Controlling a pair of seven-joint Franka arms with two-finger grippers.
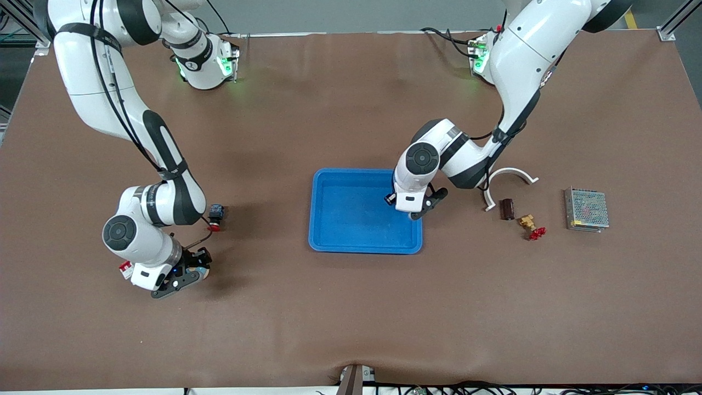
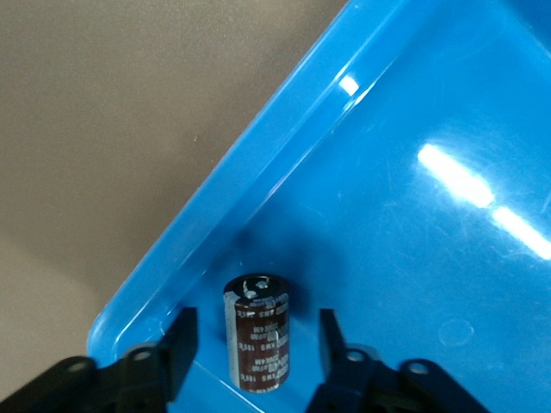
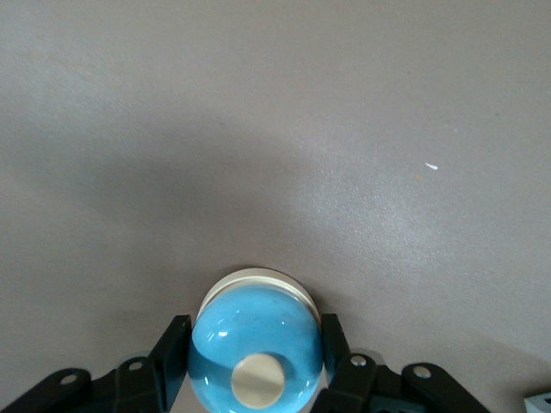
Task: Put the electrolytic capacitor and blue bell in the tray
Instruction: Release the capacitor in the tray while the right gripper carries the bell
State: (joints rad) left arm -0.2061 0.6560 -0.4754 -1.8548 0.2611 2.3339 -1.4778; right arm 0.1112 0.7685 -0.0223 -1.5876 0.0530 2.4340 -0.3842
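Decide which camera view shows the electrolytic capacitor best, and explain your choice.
The left wrist view: the electrolytic capacitor lies in the tray between the open left gripper fingers, untouched. The front view hides it under that gripper; the right wrist view misses it.

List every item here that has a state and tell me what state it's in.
Electrolytic capacitor: in the tray, released, between open fingers.
Blue bell: held, right gripper fingers closed on it.
Tray: holds only the capacitor.
Left gripper: open, over the tray.
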